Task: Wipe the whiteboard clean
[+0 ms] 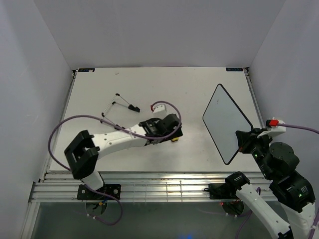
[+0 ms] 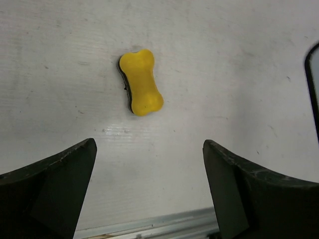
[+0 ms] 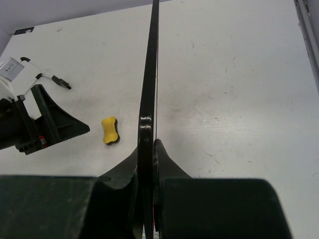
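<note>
Progress: yellow eraser [image 2: 141, 82] loose, whiteboard [image 1: 227, 122] held on edge, visible face blank.
The left jaws stand spread wide, hovering just short of the yellow eraser, which lies flat on the surface [image 1: 124, 84], ungripped. To its right the whiteboard is tilted up off the surface, its lower rim pinched between the right jaws. The face seen from above shows no writing. The other face is hidden, so I cannot tell whether wiping remains.
</note>
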You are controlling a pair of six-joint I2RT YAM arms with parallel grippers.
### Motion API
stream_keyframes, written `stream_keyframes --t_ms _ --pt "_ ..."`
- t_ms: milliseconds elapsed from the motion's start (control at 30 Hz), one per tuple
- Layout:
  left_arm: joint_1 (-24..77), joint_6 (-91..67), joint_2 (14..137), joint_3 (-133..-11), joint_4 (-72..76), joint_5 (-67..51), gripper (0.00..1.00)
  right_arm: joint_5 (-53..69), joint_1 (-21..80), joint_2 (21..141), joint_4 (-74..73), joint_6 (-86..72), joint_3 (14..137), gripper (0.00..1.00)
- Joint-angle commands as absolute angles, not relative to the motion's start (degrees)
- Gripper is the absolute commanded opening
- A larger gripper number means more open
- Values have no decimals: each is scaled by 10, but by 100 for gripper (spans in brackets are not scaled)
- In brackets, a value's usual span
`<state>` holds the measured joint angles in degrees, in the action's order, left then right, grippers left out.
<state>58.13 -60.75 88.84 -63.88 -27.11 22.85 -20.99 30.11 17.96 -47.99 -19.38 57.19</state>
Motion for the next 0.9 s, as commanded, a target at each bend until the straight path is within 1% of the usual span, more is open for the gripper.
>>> stream_keyframes --t_ms 0,33,167,267,300,467,533,567,600,733,867 --pt "607 -755 995 -730 -430 374 98 -234 302 165 -419 -188 569 8" --pt "610 -765 1021 -781 -465 377 98 -227 302 167 -419 -188 560 8" --pt "616 -781 1102 -856 -499 395 98 -208 302 156 -419 -194 538 8" --pt "616 -798 1133 -872 -498 401 81 -198 302 146 -418 -201 530 8" --pt "616 -801 1139 -876 -498 404 77 -194 302 146 -419 -202 530 8" --pt "615 -783 1186 -922 -495 401 77 -167 302 151 -419 -191 524 8" --pt "615 -776 1199 -941 -492 400 75 -162 302 149 -419 -190 517 8" --pt "614 -771 1203 -945 -490 398 71 -160 302 147 -418 -189 513 8" --pt "613 -770 1209 -947 -487 396 70 -157 302 146 -417 -189 511 8" --pt "603 -773 1215 -940 -478 381 66 -153 302 139 -418 -186 498 8" --pt "596 -779 1206 -916 -475 375 63 -152 302 141 -419 -184 503 8"
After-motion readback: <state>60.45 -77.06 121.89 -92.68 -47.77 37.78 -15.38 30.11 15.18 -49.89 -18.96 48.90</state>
